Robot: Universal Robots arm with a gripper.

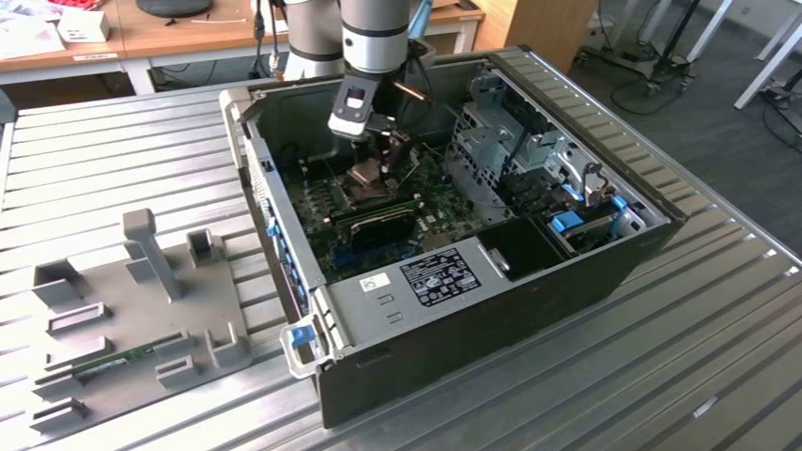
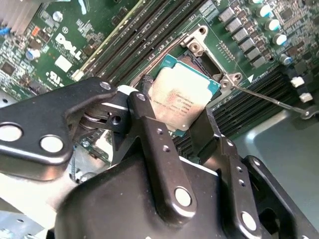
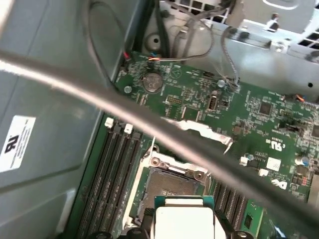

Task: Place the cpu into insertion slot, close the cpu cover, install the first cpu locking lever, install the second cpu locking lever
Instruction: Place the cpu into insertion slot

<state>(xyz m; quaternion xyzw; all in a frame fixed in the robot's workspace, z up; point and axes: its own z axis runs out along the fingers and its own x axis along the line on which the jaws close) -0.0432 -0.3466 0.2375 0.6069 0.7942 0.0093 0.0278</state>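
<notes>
1. Jaws low inside the computer case (image 1: 501, 348), at twelve o'clock of the motherboard (image 1: 433, 221) in the exterior view.
2. Second wrist view: clamped on opposite edges of the cpu (image 2: 187, 92), leaving its underside free, just short of the insertion slot (image 2: 197, 56).
3. First wrist view: cpu cover (image 3: 199, 130) raised, keeping the insertion slot (image 3: 169, 181) open; cpu not yet seated.

The ribbed grey metal table (image 1: 100, 169) spans most of the exterior view. Behind it stands a light wooden desk (image 1: 188, 36) on white legs, carrying a small white box (image 1: 82, 23) toward the exterior view's left. A light wooden panel (image 1: 539, 28) rises beside the desk toward the exterior view's right. Beyond lies a dark grey floor (image 1: 701, 89), with a slanted white furniture leg (image 1: 767, 64) standing on it. Illumination is even.
</notes>
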